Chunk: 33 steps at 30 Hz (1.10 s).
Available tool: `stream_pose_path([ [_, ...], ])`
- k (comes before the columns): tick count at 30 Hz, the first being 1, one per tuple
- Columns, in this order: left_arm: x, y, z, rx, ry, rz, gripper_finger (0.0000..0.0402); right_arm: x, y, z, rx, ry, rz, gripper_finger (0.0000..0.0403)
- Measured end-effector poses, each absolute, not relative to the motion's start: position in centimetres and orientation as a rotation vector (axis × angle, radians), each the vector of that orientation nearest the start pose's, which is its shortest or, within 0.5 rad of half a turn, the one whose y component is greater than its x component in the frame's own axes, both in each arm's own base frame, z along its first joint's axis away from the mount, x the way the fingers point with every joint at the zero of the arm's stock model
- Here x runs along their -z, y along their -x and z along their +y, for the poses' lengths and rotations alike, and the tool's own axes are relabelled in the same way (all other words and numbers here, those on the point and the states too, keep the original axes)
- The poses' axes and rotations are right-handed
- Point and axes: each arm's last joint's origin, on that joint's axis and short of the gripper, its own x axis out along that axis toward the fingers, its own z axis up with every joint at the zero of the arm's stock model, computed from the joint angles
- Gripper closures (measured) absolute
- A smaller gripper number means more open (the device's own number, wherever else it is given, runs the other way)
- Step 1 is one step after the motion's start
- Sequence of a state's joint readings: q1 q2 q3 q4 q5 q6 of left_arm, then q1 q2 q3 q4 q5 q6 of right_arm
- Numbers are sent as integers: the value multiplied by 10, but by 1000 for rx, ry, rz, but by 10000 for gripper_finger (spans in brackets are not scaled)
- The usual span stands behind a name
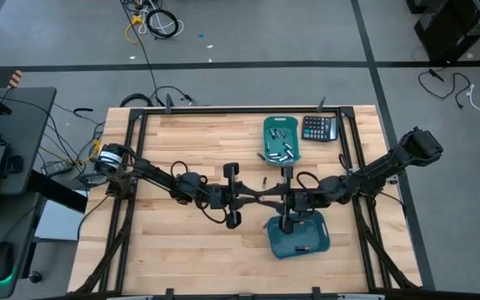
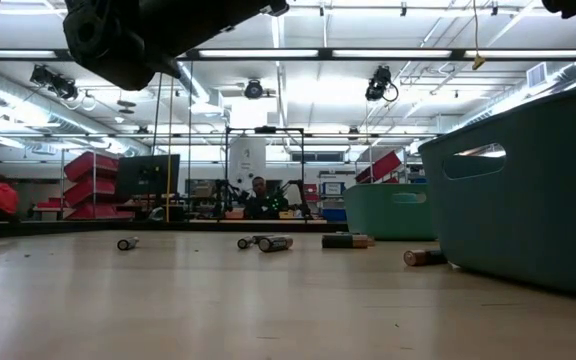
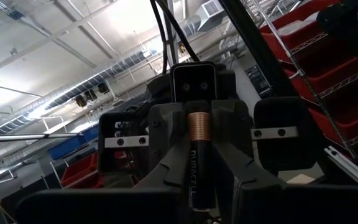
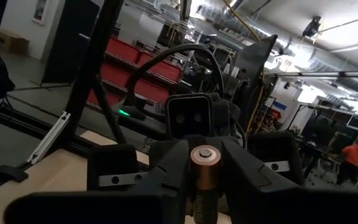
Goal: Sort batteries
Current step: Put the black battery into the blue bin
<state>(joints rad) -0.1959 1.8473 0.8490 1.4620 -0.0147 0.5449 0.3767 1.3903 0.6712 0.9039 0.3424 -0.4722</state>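
Pale wooden plank table (image 1: 190,250) with a black metal frame fills the high view. Two dark arms stretch inward from either side and meet nose to nose near table centre.

Two teal plastic bins: the far bin (image 1: 280,140), just beside a black calculator (image 1: 319,128), holds a loose heap of silvery-grey batteries (image 1: 278,152); the near bin (image 1: 300,236) sits under the right arm's wrist and has two small cells in it (type unclear).

Left gripper (image 1: 261,198) points toward the right arm, fingers (image 3: 166,171) closed on a black-and-copper cylindrical Duracell battery (image 3: 198,163), copper end pointing away from the wrist. Right gripper (image 1: 275,197) faces it; in its own wrist view the same sort of copper-tipped cell (image 4: 204,163) stands between its fingers (image 4: 247,171), which sit close on both sides. Whether both grippers are on one battery or each has its own, cannot tell.

Low view: several loose cells (image 2: 274,243) lie scattered on the wood, well apart, one copper-ended cell (image 2: 423,257) touching the near bin's wall.

One tiny dark cell (image 1: 263,178) lies on the table between far bin and grippers.
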Motion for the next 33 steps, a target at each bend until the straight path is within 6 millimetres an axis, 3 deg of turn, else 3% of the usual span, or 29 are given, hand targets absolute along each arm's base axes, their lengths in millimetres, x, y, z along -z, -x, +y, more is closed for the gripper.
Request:
stream_pose_path([
  [5,-227,-355,-70,51,-483,-491,332,-265,-273,98,9,413,-178,361],
  [17,-224,-355,-68,-20,-411,-446,299,-264,-273,96,68,411,-161,361],
  [26,-205,-352,-63,-121,-351,-307,252,-268,-270,99,133,381,-169,361],
  [33,-203,-352,-63,-120,-300,-274,215,-268,-270,97,186,368,-164,361],
])
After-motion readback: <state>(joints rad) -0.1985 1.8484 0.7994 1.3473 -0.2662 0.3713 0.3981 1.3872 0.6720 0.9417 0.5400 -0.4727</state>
